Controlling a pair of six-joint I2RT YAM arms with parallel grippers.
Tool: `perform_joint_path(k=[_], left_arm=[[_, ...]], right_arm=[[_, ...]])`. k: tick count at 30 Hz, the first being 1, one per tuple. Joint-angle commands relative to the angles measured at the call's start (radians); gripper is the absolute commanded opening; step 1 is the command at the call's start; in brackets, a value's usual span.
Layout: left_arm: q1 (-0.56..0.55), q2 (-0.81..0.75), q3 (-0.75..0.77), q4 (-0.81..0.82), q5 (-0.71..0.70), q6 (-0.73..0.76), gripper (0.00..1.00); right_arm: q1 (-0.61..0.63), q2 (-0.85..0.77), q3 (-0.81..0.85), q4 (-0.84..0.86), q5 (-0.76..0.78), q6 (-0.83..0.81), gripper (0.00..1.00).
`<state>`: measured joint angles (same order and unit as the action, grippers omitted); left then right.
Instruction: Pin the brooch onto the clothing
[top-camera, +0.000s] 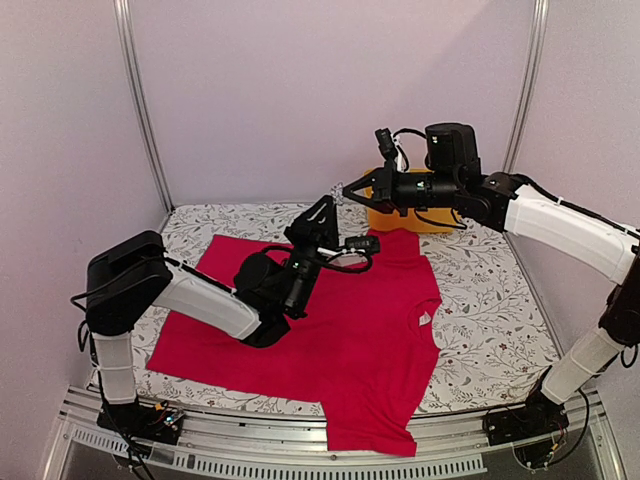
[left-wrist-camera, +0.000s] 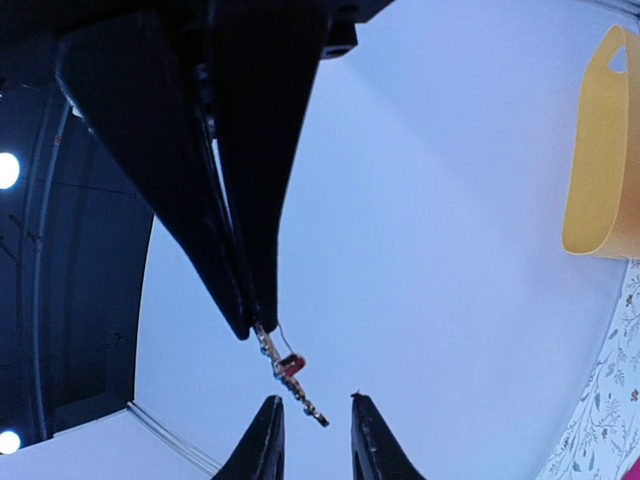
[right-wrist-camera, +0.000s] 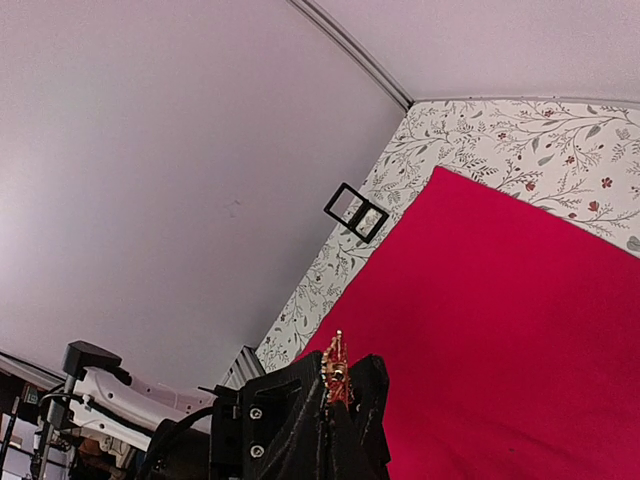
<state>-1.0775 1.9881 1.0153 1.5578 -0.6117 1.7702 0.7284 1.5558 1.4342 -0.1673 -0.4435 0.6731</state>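
Note:
The red-pink T-shirt (top-camera: 350, 320) lies flat on the floral tablecloth (top-camera: 490, 300), with its white neck label (top-camera: 425, 318) at the right. My right gripper (top-camera: 347, 190) is raised above the shirt's far edge and is shut on the small silvery brooch (top-camera: 338, 189). In the right wrist view the brooch (right-wrist-camera: 335, 368) sticks up from the closed right gripper (right-wrist-camera: 336, 392), over the shirt (right-wrist-camera: 500, 330). My left gripper (top-camera: 326, 203) points upward just below it. In the left wrist view the left gripper (left-wrist-camera: 312, 425) is open, and the brooch (left-wrist-camera: 290, 370) hangs from the right gripper (left-wrist-camera: 250, 322) just above the gap.
A yellow-orange container (top-camera: 405, 217) stands at the back of the table behind the right gripper; it also shows in the left wrist view (left-wrist-camera: 600, 150). A small black frame-like shape (right-wrist-camera: 356, 211) shows at the cloth's left edge. White walls enclose the table.

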Motion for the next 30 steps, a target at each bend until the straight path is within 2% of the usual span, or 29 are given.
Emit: perform_joint_path(k=[1,11,23,30], left_arm=[[0.014,-0.012,0.025,0.282,-0.030,0.009,0.21],[0.011,0.001,0.048,0.281,-0.011,0.053,0.14],[0.001,-0.002,0.050,0.283,-0.005,0.058,0.12],[-0.011,-0.009,0.042,0.282,-0.001,0.057,0.00]], right_arm=[[0.008,-0.036,-0.011,0.012,-0.002,-0.007,0.00],[0.008,-0.035,-0.015,0.017,-0.006,-0.004,0.00],[0.008,-0.033,-0.017,0.018,-0.001,-0.006,0.00],[0.008,-0.027,-0.018,0.017,0.001,-0.007,0.00]])
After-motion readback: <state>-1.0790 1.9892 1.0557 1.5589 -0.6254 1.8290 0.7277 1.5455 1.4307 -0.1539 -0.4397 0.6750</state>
